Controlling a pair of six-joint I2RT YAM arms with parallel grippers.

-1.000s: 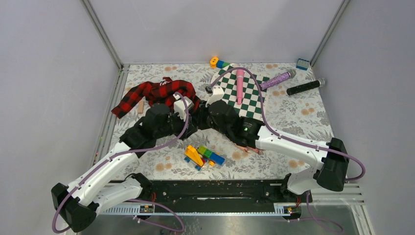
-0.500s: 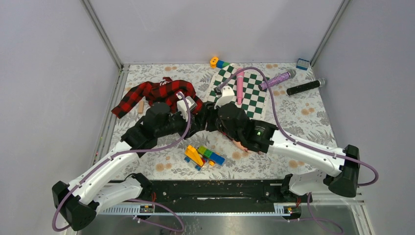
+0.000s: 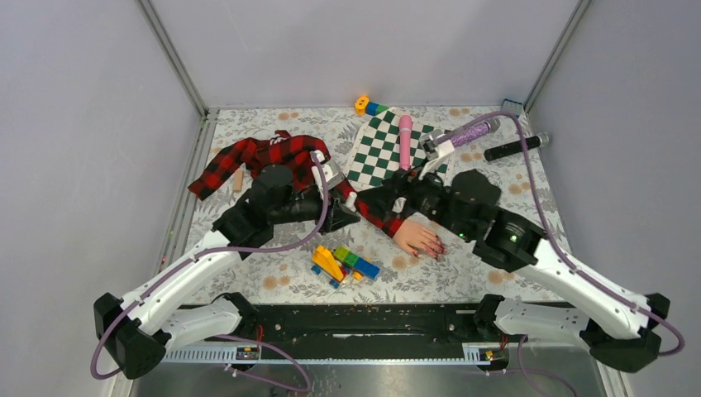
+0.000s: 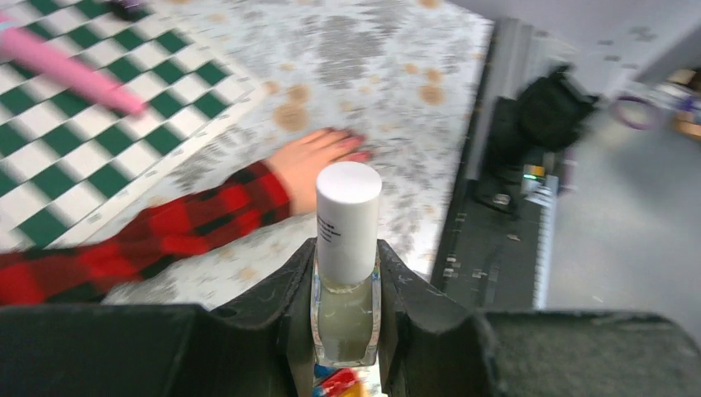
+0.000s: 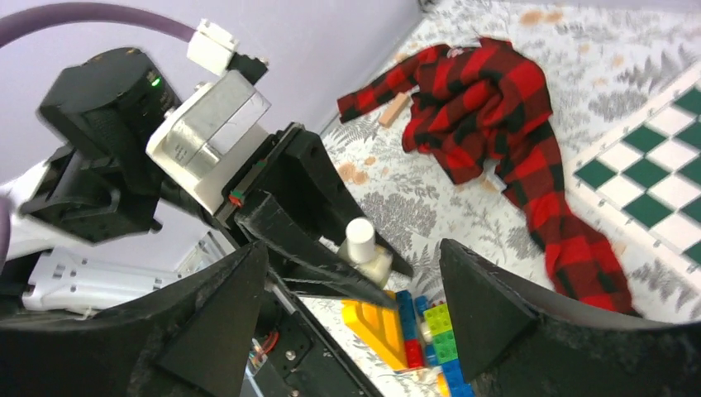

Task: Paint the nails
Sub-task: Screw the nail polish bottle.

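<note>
My left claw (image 4: pixel 347 252) is clamped on the small pale bottle (image 4: pixel 348 207). I hold it upright with the white cap on, so my other side can get at the top. It sits up the plaid sleeve (image 3: pixel 376 213) from the mannequin hand (image 3: pixel 417 238). My right claw (image 5: pixel 354 248) gapes empty near that hand's wrist and faces the bottle, I judge to take the cap. The nails (image 3: pixel 436 251), dark red, tip the hand's fingers, which lie flat and uncovered on the flowered table (image 3: pixel 273 277).
</note>
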